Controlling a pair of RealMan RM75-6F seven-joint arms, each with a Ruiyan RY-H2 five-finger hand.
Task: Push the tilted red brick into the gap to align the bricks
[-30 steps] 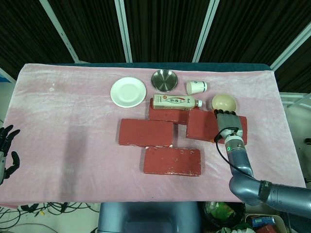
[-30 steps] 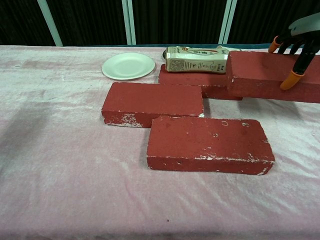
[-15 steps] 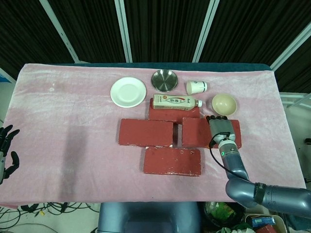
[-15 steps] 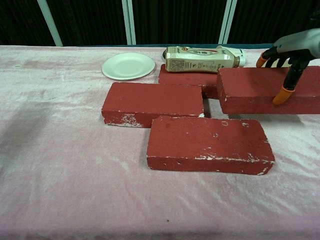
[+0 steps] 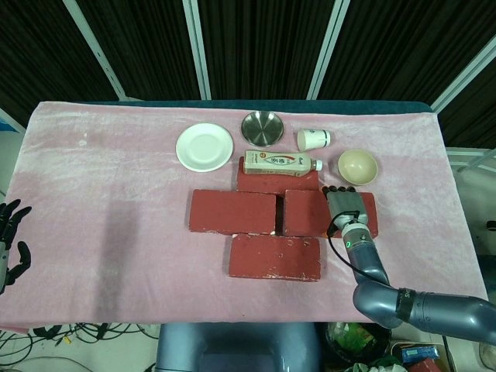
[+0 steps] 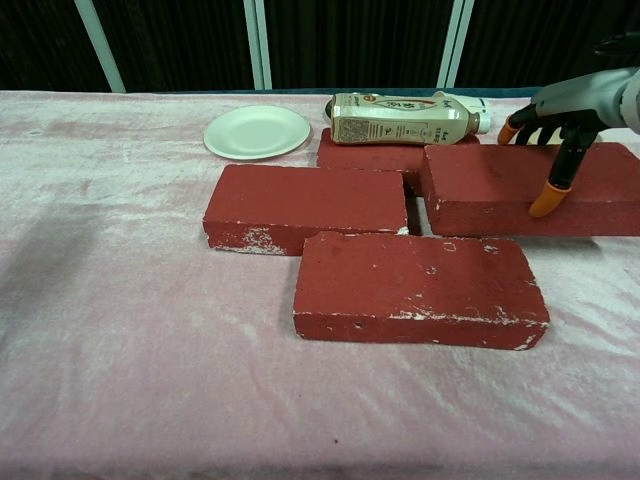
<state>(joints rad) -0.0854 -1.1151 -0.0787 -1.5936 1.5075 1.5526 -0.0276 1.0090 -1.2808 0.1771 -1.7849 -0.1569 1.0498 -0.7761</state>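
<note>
Our right hand grips the right brick, thumb on its near side and fingers on its far side, to lower it into place. It is nearly square just right of the left brick; a sliver of gap remains. Our left hand idles, fingers apart.

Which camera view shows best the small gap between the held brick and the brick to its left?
The head view: from above, the narrow gap between the held brick and the left brick shows along its whole length. The chest view shows only its near end, foreshortened.
</note>
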